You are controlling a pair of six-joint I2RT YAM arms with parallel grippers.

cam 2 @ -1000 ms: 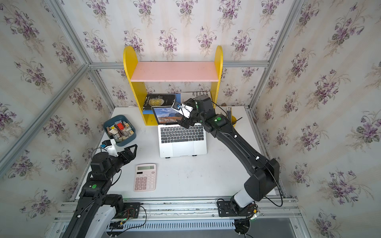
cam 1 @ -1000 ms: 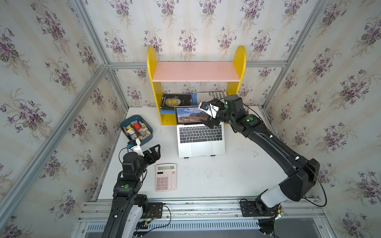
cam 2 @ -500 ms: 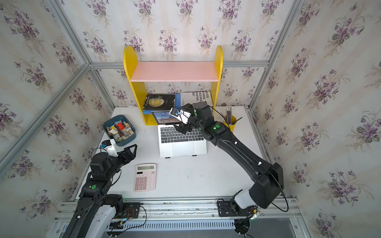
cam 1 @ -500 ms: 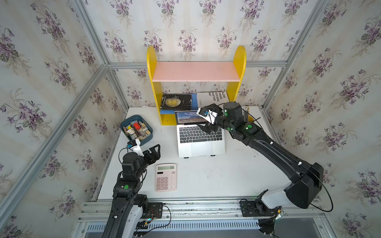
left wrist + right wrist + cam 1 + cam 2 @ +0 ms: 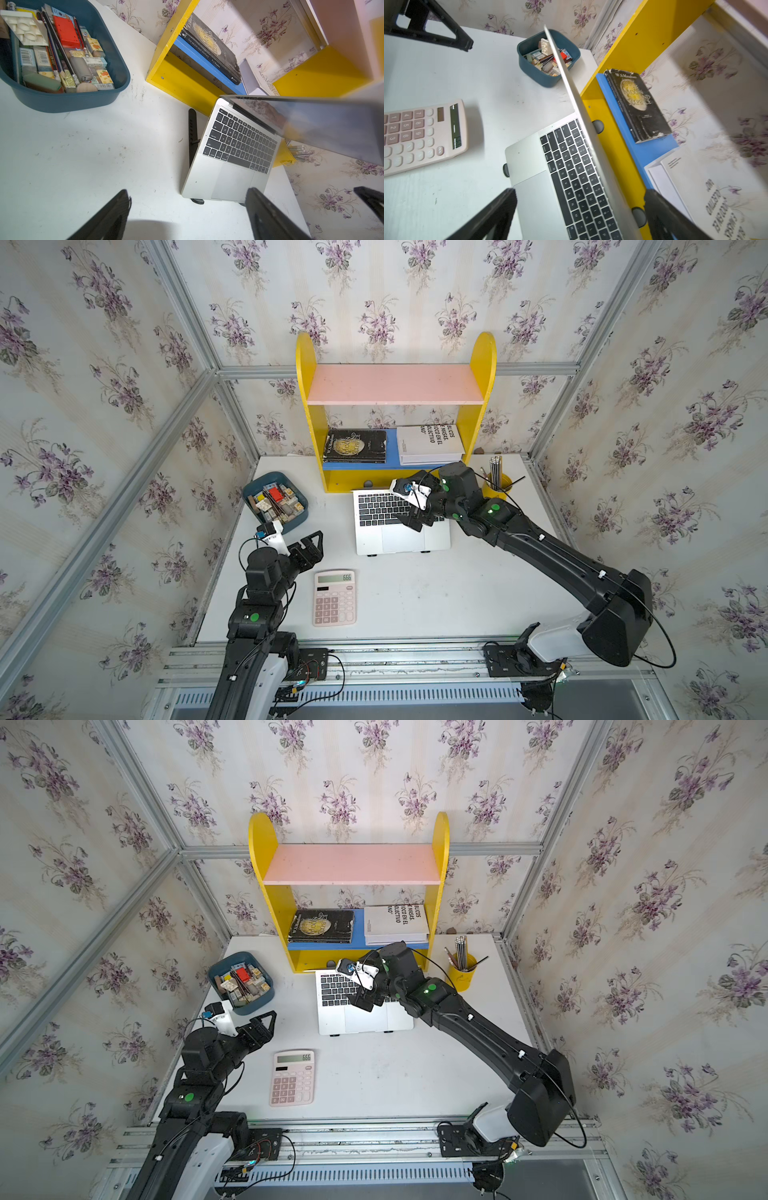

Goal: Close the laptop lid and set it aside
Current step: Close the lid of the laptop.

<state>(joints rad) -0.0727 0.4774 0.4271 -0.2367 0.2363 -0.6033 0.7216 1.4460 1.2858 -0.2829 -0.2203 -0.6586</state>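
The silver laptop [image 5: 399, 537] [image 5: 361, 1019] sits on a stand in front of the shelf, with its black keys and trackpad [image 5: 228, 180] showing. The laptop lid [image 5: 311, 124] leans forward over the keyboard, partly lowered. In the right wrist view the lid [image 5: 614, 199] appears edge-on. My right gripper [image 5: 417, 518] [image 5: 579, 193] is open and straddles the lid above the keyboard's right half. It grips nothing. My left gripper [image 5: 307, 547] [image 5: 187, 192] hovers open and empty over bare table, left of the laptop.
A pink calculator [image 5: 334, 597] lies in front of the laptop, to its left. A blue tray [image 5: 275, 501] of stationery stands at the back left. The yellow shelf [image 5: 397, 483] with books is directly behind the laptop. A yellow pencil cup [image 5: 496, 487] stands to its right.
My right gripper has come forward and down over the keyboard. The lid has tipped from upright towards the keys, so its screen no longer shows from above. The left arm is unmoved.
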